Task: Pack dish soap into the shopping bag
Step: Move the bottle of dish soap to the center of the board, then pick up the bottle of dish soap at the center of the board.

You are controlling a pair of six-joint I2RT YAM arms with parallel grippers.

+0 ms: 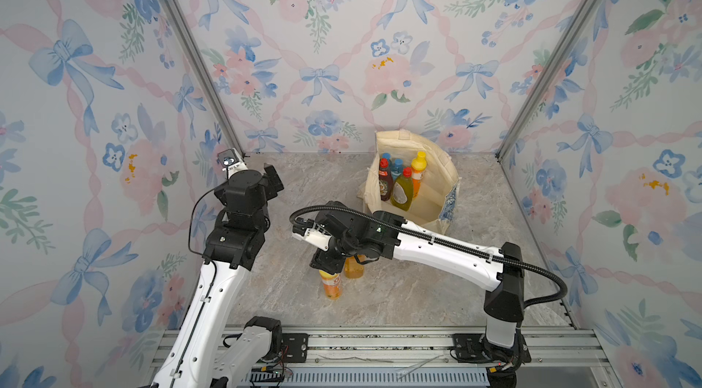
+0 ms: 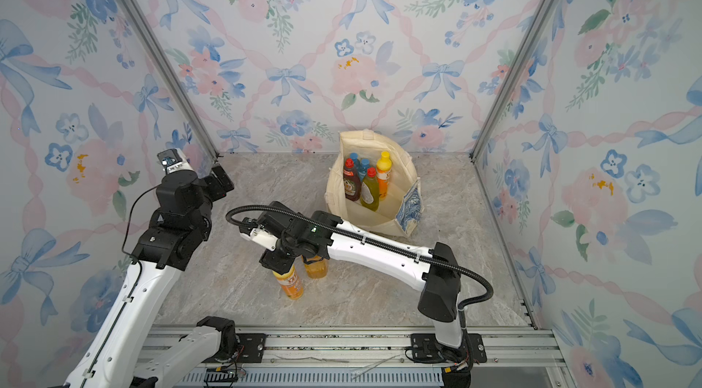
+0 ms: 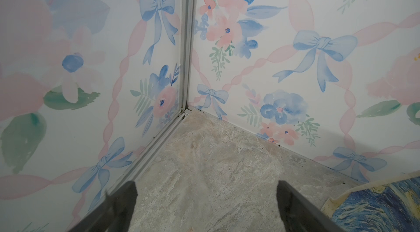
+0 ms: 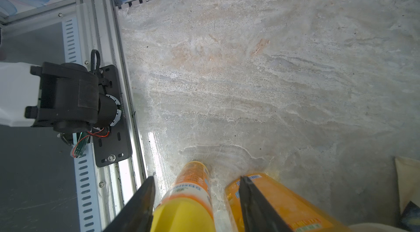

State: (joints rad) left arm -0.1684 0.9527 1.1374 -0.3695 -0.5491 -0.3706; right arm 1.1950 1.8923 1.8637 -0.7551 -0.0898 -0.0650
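The shopping bag (image 1: 433,162) (image 2: 399,154) stands open at the back of the table, with several dish soap bottles (image 1: 401,192) upright inside it. Two more stand on the table in front of it: an orange one with a yellow cap (image 1: 333,283) (image 2: 290,283) (image 4: 191,187) and an amber one (image 1: 354,267) (image 4: 272,196). My right gripper (image 1: 323,264) (image 4: 197,178) hangs over the yellow-capped bottle. Its jaws are open on either side of the cap, and one finger passes between the two bottles. My left gripper (image 1: 273,177) (image 3: 205,183) is wide open and empty near the back left corner.
Floral walls close in the table on three sides, with metal posts in the back corners (image 3: 186,60). The aluminium rail (image 1: 380,344) with both arm bases runs along the front edge. The bag's blue painted side (image 3: 375,208) shows at the edge of the left wrist view.
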